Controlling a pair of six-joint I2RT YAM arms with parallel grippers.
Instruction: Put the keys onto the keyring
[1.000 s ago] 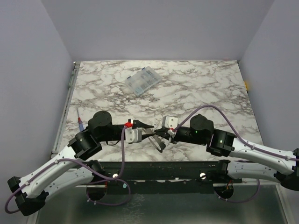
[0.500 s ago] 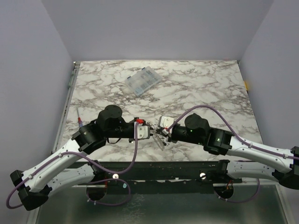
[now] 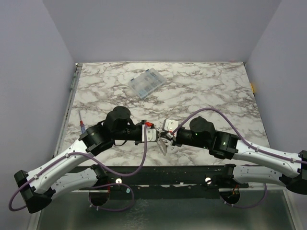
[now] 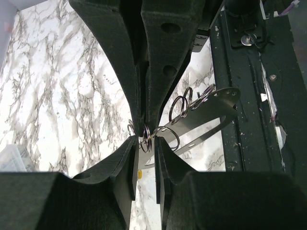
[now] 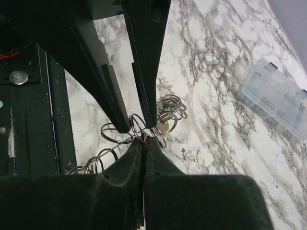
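The keyring (image 4: 211, 108) is a pale metal oval strip carrying several split rings, held above the table's near edge; it also shows in the top view (image 3: 163, 147). My right gripper (image 5: 145, 139) is shut on its end. My left gripper (image 4: 145, 141) faces it tip to tip, its fingers (image 4: 125, 167) slightly apart with one small split ring (image 4: 145, 140) between them. A bunch of rings with a green and a yellow key (image 5: 165, 125) hangs from the keyring just beyond. In the left wrist view only a yellow key head (image 4: 138, 174) shows.
A clear compartment box (image 3: 147, 83) lies at the back middle of the marble table (image 3: 211, 91); it also shows in the right wrist view (image 5: 276, 103). A red-and-blue screwdriver (image 3: 82, 125) lies at the left edge. The black base rail (image 3: 192, 170) runs just below the grippers.
My left arm has swung right and brought its gripper up against the right gripper at the keyring. The right gripper shifted slightly left, still holding the keyring.
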